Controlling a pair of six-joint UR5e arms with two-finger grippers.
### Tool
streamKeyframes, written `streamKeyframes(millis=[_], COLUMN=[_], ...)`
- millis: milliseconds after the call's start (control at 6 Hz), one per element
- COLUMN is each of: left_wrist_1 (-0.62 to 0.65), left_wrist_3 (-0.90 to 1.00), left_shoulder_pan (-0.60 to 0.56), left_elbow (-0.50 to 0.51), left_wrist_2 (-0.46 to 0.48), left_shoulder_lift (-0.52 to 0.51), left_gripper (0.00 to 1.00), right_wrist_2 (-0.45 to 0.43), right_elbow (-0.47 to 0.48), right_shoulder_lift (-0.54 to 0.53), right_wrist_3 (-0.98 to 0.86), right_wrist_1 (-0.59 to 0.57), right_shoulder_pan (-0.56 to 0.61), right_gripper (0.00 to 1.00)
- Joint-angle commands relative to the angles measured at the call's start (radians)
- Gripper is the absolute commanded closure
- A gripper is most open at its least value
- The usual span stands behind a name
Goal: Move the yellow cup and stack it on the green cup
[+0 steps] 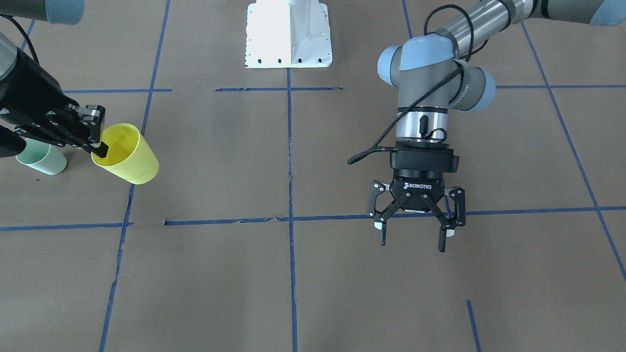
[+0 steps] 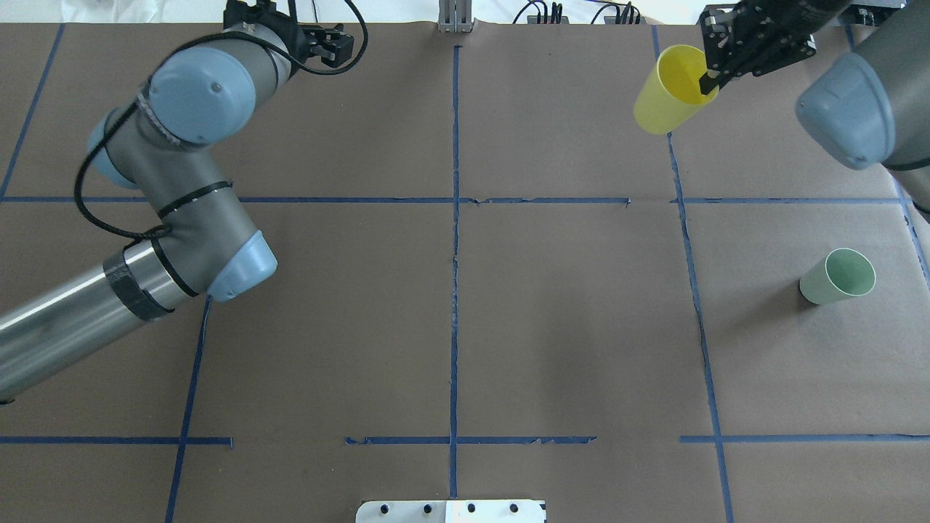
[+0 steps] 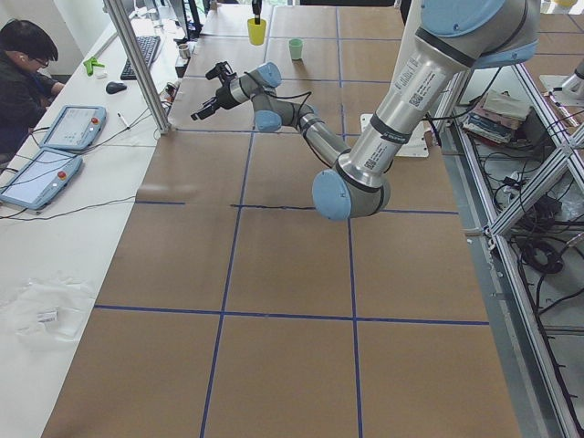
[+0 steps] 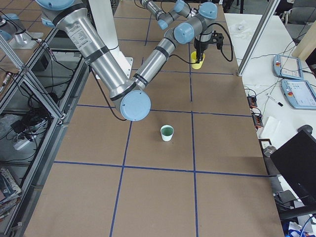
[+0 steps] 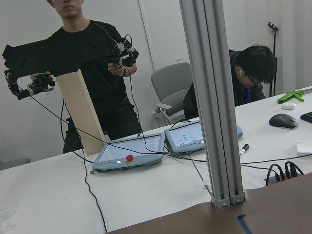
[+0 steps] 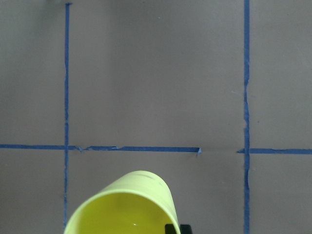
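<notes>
The yellow cup (image 1: 128,155) hangs from my right gripper (image 1: 99,148), which is shut on its rim with one finger inside and one outside. The cup seems to be held high above the table at its far right; it also shows in the overhead view (image 2: 668,94) and at the bottom of the right wrist view (image 6: 124,209). The green cup (image 1: 41,157) stands upright on the table, apart from the yellow cup and nearer the robot (image 2: 839,276). My left gripper (image 1: 413,240) is open and empty over the table's other half.
The robot's white base plate (image 1: 288,34) sits at the middle of the near edge. An aluminium post (image 5: 212,97) stands at the far table edge near the left gripper. Operators and tablets (image 5: 129,153) are beyond that edge. Blue tape lines (image 2: 455,218) cross the brown tabletop.
</notes>
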Motion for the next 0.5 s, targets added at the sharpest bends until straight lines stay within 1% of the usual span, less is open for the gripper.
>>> streamKeyframes(millis=[0, 167, 333], left_wrist_1=[0.333, 0.415, 0.489], left_wrist_3=[0.012, 0.011, 0.011], left_shoulder_pan=[-0.106, -0.116, -0.13], left_elbow=[-0.128, -0.172, -0.222], left_wrist_2=[-0.282, -0.395, -0.512], left_shoulder_lift=[0.008, 0.031, 0.076], left_gripper=[0.0, 0.0, 0.0], right_wrist_2=[-0.003, -0.003, -0.007], right_elbow=[0.122, 0.173, 0.193], right_shoulder_lift=[-0.202, -0.327, -0.468], right_wrist_3=[-0.216, -0.342, -0.535], right_wrist_1=[0.002, 0.012, 0.035], right_shoulder_pan=[0.022, 0.046, 0.097], right_gripper=[1.0, 1.0, 1.0])
